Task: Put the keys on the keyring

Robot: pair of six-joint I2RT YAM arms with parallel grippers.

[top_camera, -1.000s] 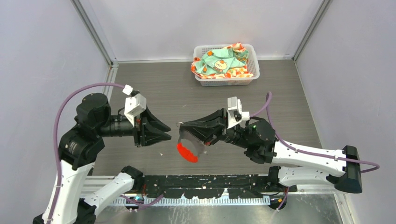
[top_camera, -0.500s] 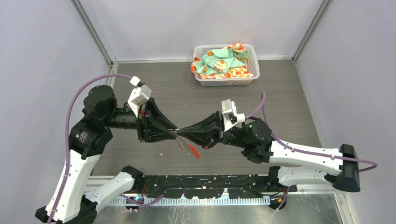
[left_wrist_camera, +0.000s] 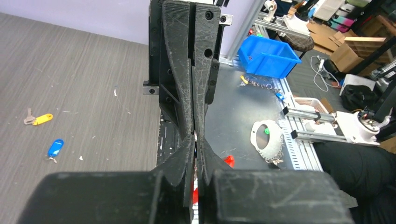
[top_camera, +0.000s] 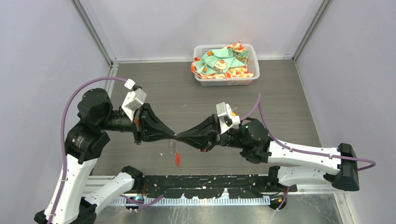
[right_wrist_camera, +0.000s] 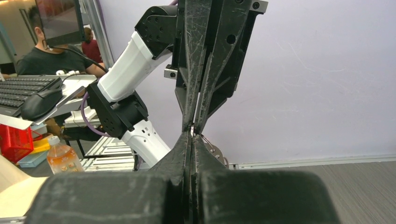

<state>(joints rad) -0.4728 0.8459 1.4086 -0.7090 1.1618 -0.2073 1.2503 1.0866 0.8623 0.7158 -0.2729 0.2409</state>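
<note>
We are seeing the left end effector [top_camera: 172, 136] and the right end effector [top_camera: 179, 136] meeting tip to tip above the near middle of the surface [top_camera: 280, 93], both arms pointing toward each other. The right end effector's fingers are pressing fully together. The left end effector's fingers are leaving only a thin wedge that is closing at the tips. A small piece of metal is showing exactly where the two pairs of tips meet, so both are appearing to pinch the keyring [top_camera: 174, 148] at the same spot. The keyring is hanging below that junction, off the surface, with its red tag [top_camera: 177, 160] dangling lowest, toward the near edge.

In the left wrist view we are finding the two keys lying flat on the surface, well apart from the keyring. The yellow-tagged key [left_wrist_camera: 41, 119] and the blue-tagged key [left_wrist_camera: 55, 147] are sitting near each other without touching.

At the far edge, right of centre, a white basket [top_camera: 226, 82] is holding a crumpled patterned cloth [top_camera: 219, 63].
</note>
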